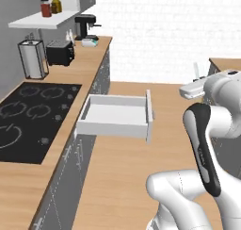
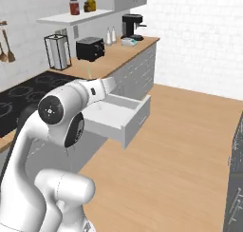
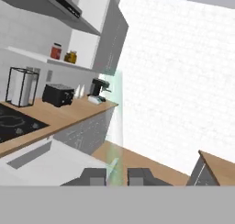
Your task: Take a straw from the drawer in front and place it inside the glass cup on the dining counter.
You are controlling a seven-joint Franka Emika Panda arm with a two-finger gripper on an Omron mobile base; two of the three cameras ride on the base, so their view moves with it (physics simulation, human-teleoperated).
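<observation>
In the hand view my gripper (image 3: 117,176) is shut on the straw (image 3: 117,122), a pale green translucent stick rising between the two dark fingertips. The drawer (image 1: 115,115) stands pulled open under the cooktop counter, its white inner box showing nothing inside; it also appears beyond my arm as the drawer (image 2: 124,117). My gripper is lifted above and to the right of it. A corner of the dining counter (image 3: 219,165) shows at the lower right, and the same dining counter (image 1: 227,62) lies beyond my arm. The glass cup is out of view.
The wood counter with the black cooktop (image 1: 33,113) carries a paper-towel holder (image 1: 33,59), toaster (image 1: 60,52) and coffee machine (image 1: 85,26). A shelf with jars (image 1: 51,7) hangs above. Open wood floor (image 2: 180,145) lies between the two counters.
</observation>
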